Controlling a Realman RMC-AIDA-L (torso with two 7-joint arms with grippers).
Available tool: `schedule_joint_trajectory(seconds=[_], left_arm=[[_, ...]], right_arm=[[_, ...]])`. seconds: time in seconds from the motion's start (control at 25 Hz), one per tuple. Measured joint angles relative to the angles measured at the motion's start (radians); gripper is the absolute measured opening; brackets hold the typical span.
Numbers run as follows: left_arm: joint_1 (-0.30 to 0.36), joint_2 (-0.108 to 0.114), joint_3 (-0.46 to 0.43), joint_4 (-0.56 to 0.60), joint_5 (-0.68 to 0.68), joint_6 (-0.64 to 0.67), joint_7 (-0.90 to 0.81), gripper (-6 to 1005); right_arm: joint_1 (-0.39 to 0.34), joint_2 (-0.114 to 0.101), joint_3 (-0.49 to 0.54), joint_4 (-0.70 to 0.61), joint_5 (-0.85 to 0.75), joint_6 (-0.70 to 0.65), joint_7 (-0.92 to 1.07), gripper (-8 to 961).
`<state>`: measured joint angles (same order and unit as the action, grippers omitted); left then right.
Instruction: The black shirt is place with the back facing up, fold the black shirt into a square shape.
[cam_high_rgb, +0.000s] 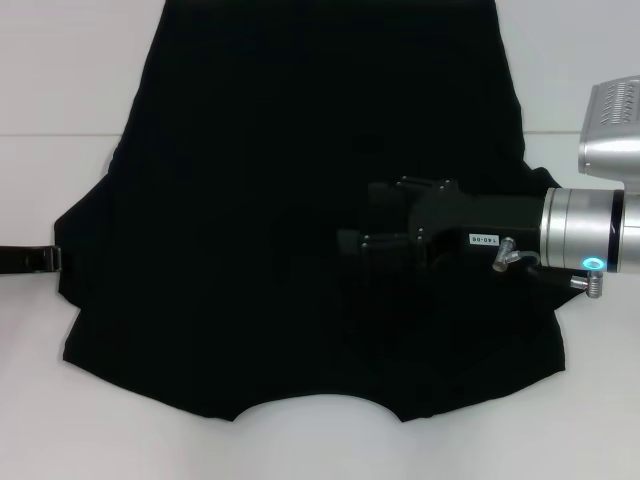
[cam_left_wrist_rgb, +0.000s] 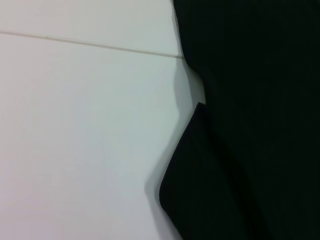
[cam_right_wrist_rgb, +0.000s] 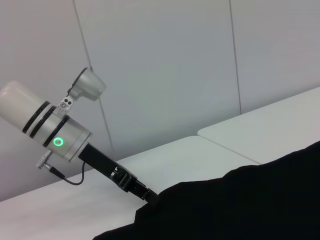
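Your shirt (cam_high_rgb: 250, 200) is limp and light, so pinch its sleeve edges; the right gripper (cam_high_rgb: 365, 225) isn't gripping one, and whether the left gripper (cam_high_rgb: 45, 260) grips, I cannot tell.

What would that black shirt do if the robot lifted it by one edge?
The shirt would probably droop and fold; it lies limp and flat on the table. It looks light, thin cloth. Pushed, it would likely bunch up rather than slide whole.
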<state>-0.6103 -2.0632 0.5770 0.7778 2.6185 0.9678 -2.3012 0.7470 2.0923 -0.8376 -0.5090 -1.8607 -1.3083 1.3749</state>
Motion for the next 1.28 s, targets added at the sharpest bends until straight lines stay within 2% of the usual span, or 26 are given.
schedule_joint_trajectory(seconds=[0.24,0.44,1.28], left_arm=[[-0.001,-0.002,0.003,-0.004,0.0,-0.005,0.015,244],[-0.002,-0.004,0.003,-0.006,0.0,-0.012,0.023,17],[0.044,0.0,-0.053,0.062,0.002,-0.063,0.025,0]], right_arm=[[0.0,0.0,0.0,0.0,0.0,-0.005,0.0,940],[0.0,0.0,0.002,0.004,0.0,-0.004,0.0,939],[0.002,0.004,0.0,0.043,0.058,0.01,-0.031,937]])
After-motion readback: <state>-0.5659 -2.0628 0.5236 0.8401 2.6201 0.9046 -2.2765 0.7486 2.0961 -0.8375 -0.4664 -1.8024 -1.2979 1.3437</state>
